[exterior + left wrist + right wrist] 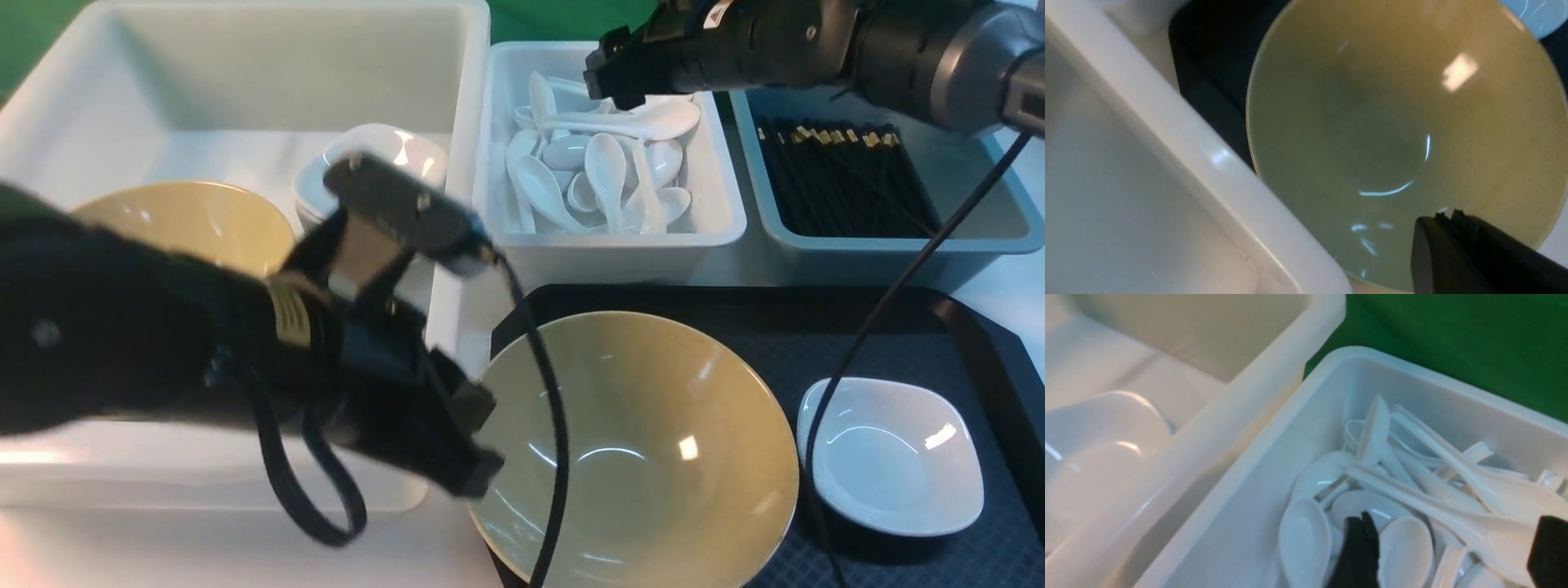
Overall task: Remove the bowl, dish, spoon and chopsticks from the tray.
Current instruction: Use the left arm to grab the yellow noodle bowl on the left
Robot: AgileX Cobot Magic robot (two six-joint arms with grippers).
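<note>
My left gripper (1447,214), fingers together, hangs over the bowl (653,441); my right gripper (1453,522), fingers wide apart, hovers above the far tub (612,238) of spoons (608,171)

Several bowls (645,441) (192,222), three bins (245,98) (612,249) (967,184), one tray (857,335)

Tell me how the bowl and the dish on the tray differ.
The bowl is olive-tan; the dish is white. The bowl is round; the dish is a rounded square. The bowl is far wider and deeper than the dish. Both are glossy, empty and upright on the tray.
</note>
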